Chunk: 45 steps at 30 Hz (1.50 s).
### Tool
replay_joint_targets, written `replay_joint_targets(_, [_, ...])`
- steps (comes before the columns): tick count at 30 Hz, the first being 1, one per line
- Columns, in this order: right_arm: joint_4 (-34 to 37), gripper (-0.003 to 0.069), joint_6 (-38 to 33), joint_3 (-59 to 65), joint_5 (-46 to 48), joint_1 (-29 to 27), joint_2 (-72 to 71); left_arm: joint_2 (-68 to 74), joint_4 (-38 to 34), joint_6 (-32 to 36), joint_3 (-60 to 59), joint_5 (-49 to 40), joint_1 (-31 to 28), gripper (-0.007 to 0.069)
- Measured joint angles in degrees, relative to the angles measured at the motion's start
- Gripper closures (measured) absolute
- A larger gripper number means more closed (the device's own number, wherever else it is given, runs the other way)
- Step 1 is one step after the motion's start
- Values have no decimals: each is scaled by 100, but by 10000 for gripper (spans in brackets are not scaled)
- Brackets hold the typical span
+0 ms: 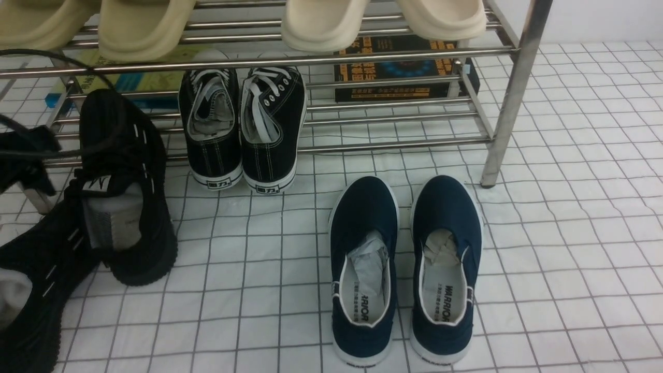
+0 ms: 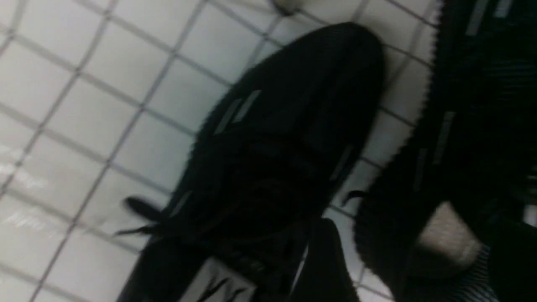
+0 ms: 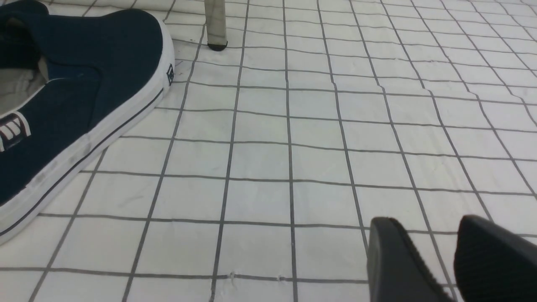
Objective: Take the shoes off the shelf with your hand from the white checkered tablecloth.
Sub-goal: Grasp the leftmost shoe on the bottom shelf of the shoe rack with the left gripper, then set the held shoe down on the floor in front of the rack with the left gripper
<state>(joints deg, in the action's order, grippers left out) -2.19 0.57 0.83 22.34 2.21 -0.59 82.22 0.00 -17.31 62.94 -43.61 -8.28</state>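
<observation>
The two black mesh shoes lie on the white checkered tablecloth (image 1: 544,248) in front of the shelf (image 1: 510,93). One shoe (image 1: 127,197) points toward the rack, the other (image 1: 31,305) sits at the bottom left corner. In the left wrist view both shoes (image 2: 285,138) (image 2: 457,126) fill the frame. My left gripper (image 2: 413,228) is open, its fingers (image 2: 331,264) hovering over the black shoes. Only a dark part of the left arm (image 1: 20,150) shows in the front view. My right gripper (image 3: 426,222) hangs open over bare cloth.
Black canvas lace-ups (image 1: 241,129) stand on the shelf's lower rails. Navy slip-ons (image 1: 404,269) lie mid-cloth, one (image 3: 79,96) near the right gripper. Cream slippers (image 1: 321,20) rest on the upper tier, books (image 1: 399,72) on the floor behind the lower. A shelf leg (image 3: 215,25) stands beyond.
</observation>
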Motion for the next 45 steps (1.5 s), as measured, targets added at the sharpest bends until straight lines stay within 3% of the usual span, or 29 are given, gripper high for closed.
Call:
replay_joint_targets(16, [0, 420, 0, 0, 0, 0, 0, 1173, -400, 324, 1, 710, 181, 130])
replay_joint_targets(21, [0, 420, 0, 0, 0, 0, 0, 1264, -517, 330, 1, 822, 181, 268])
replay_joint_targets(23, [0, 420, 0, 0, 0, 0, 0, 1248, -547, 335, 1, 840, 188, 406])
replay_joint_targets(24, [0, 420, 0, 0, 0, 0, 0, 1243, -553, 335, 1, 840, 188, 417])
replay_joint_targets(26, [0, 420, 0, 0, 0, 0, 0, 1183, -553, 391, 1, 828, 188, 536])
replay_joint_targets(28, [0, 420, 0, 0, 0, 0, 0, 1057, -508, 498, 1, 850, 188, 589])
replay_joint_targets(33, [0, 420, 0, 0, 0, 0, 0, 612, -483, 587, 1, 507, 188, 595])
replay_joint_targets(41, [0, 420, 0, 0, 0, 0, 0, -222, -823, 785, 1, -1049, 188, 595])
replay_joint_targets(45, [0, 420, 0, 0, 0, 0, 0, -345, -1131, 1428, -18, -1790, 188, 595])
